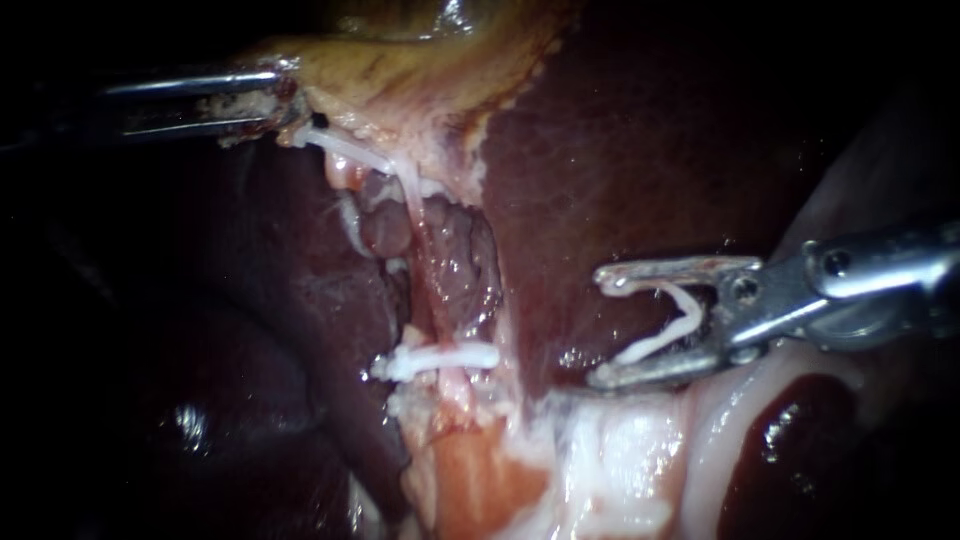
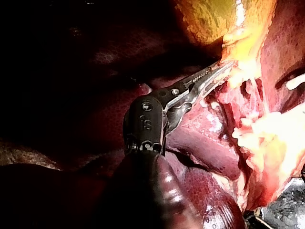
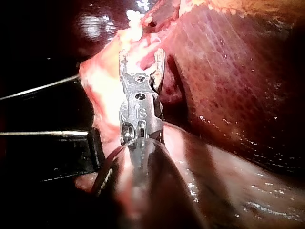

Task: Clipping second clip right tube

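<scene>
Endoscope view of the tube (image 1: 432, 290), a pale pink strand running down the cleft between the liver (image 1: 650, 150) and darker tissue. A white seated clip (image 1: 440, 358) lies across its lower part, gripping it from both sides. The right instrument (image 1: 598, 330) hangs over the liver, well apart from the tube. Its pincer stands wide and carries an open white loaded clip (image 1: 672, 328), whose legs touch both jaws. It encloses no tissue. The left instrument (image 1: 275, 100) enters at the upper left, its pincer narrow and closed on the pale edge of the yellowish gallbladder (image 1: 400, 60), from which whitish strands descend towards the tube. The left wrist view shows the same grip.
</scene>
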You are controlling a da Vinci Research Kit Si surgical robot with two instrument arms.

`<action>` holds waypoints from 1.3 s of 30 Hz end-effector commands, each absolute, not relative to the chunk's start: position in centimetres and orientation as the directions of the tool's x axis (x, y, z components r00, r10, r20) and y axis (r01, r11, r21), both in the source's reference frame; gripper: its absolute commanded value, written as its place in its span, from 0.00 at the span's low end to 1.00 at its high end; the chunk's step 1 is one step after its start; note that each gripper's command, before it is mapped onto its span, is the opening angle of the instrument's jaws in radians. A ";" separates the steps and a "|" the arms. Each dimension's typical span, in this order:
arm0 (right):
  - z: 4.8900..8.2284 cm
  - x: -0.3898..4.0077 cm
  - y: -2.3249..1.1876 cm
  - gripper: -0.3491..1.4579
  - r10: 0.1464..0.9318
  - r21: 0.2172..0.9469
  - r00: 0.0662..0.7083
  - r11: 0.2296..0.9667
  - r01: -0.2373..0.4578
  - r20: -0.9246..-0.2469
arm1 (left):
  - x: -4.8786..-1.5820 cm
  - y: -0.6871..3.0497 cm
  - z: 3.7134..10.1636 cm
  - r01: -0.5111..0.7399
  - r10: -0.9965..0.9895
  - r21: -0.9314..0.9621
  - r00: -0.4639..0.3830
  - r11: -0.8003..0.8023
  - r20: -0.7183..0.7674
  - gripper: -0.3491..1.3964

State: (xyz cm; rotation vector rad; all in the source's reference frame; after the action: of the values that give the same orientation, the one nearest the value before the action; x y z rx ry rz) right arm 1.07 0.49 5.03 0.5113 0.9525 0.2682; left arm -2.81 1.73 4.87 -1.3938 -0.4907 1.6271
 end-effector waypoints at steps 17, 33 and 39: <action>5.38 1.73 0.57 0.46 0.600 0.652 0.493 0.754 -0.085 -0.630 | -2.84 1.72 4.88 -0.376 0.823 -0.775 0.052 -0.508 -0.565 0.00; 5.58 2.09 0.43 0.46 0.721 0.780 0.410 0.625 -0.033 -0.560 | -2.86 1.71 4.87 -0.378 0.823 -0.774 0.052 -0.508 -0.566 0.00; 5.49 2.10 0.38 0.46 0.756 0.819 0.368 0.573 0.028 -0.541 | -2.86 1.71 4.87 -0.378 0.823 -0.774 0.052 -0.508 -0.566 0.00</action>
State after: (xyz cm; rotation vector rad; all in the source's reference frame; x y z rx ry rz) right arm 2.11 0.36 5.47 0.8721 1.1194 0.5514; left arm -2.86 1.71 4.87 -1.3930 -0.4856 1.6273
